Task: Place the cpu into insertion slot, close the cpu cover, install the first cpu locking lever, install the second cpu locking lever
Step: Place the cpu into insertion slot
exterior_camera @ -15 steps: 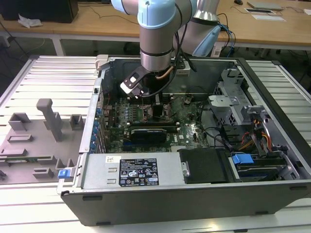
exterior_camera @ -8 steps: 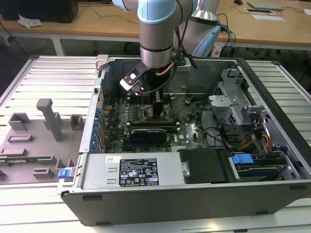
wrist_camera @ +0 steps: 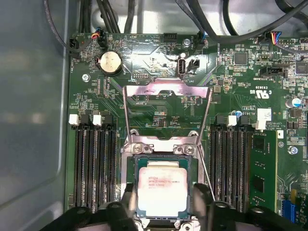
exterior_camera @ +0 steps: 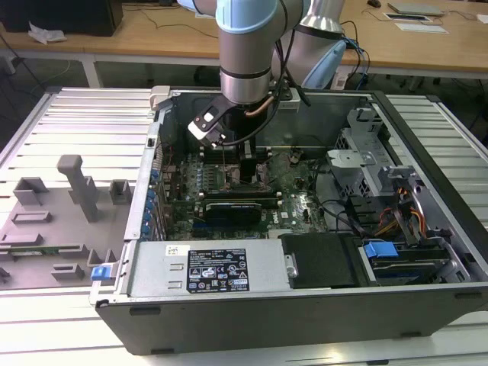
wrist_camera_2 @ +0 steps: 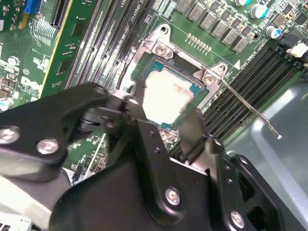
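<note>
Exterior view showed us the arm (exterior_camera: 245,53) hanging straight down from above into the open case (exterior_camera: 305,309). Its last link was upright and the gripper (exterior_camera: 245,162) was low over the board (exterior_camera: 293,191). It sat toward the case's far wall, well apart from the drive bays (exterior_camera: 381,175) on the exterior view's right.

In both wrist views we saw the gripper directly above the slot (wrist_camera: 129,166). The cpu (wrist_camera: 162,191) lay flat inside that slot, pale top up, its edges square with the grey rim. The gripper's black frame crowded two opposite edges of the chip, just beside them. It stood open and merely flanked the cpu.

The cover (wrist_camera: 167,90) stood swung open. It was hinged at the slot's edge and leaned back over the board toward the coin cell (wrist_camera: 109,62), with green board visible through its window.

In the second wrist view a thin lever (wrist_camera_2: 250,109) stuck out from the slot's corner and slanted away over the memory slots (wrist_camera_2: 260,67). We saw more of those long black slots on either side of the slot in the first wrist view.
</note>
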